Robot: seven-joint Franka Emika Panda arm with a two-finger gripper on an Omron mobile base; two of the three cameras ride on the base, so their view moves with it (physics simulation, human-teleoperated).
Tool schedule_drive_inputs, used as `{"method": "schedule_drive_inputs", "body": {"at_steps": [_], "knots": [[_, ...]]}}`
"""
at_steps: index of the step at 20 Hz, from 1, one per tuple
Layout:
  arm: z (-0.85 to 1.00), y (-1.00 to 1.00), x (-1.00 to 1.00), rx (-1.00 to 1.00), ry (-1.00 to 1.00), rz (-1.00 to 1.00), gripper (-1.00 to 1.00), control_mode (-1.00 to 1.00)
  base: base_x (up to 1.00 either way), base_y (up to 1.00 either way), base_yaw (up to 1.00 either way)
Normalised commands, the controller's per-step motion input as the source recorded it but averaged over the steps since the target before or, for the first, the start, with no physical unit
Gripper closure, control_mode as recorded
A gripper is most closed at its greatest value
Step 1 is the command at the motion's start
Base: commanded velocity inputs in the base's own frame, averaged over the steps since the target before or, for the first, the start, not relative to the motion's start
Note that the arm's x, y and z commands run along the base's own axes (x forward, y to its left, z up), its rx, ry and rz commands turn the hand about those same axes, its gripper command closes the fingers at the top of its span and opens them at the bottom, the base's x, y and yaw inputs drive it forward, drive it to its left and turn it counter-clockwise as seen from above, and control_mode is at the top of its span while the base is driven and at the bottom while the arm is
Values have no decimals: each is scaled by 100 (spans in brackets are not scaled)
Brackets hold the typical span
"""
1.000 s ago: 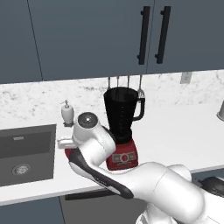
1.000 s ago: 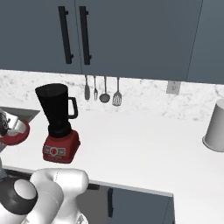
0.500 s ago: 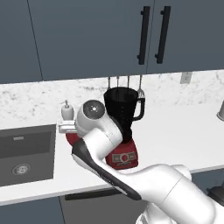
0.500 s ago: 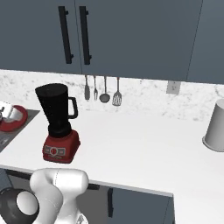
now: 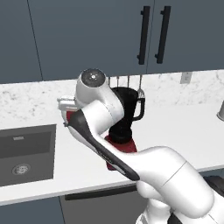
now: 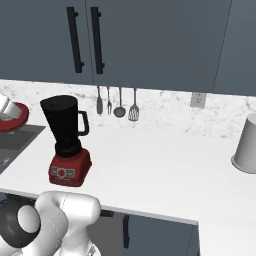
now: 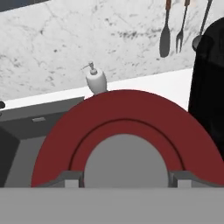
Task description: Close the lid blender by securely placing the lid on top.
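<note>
The gripper (image 7: 124,181) is clamping the red lid (image 7: 127,127) by its grey knob, apparently, holding it tilted on edge in the air left of the upright blender (image 6: 67,140).

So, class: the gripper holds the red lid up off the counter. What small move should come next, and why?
Probably raise the lid above the jar's rim first, then carry it sideways toward the blender until it is over the jar's open mouth. In the hand view the gripper is shut on the lid's grey knob, with the jar off to one side. In the right base view the lid sits left of the jar, with the jar top uncovered.
</note>
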Motion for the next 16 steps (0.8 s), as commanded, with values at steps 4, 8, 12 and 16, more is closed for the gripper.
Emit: {"method": "schedule_drive_inputs", "body": {"at_steps": [4, 8, 12, 16], "knots": [[77, -30, 5, 3, 2, -12, 100, -100, 0, 0, 0], [44, -54, 15, 5, 0, -11, 100, -100, 0, 0, 0], [20, -68, 20, 8, 0, -9, 100, -100, 0, 0, 0], [6, -68, 24, 9, 0, -8, 100, -100, 0, 0, 0]]}}
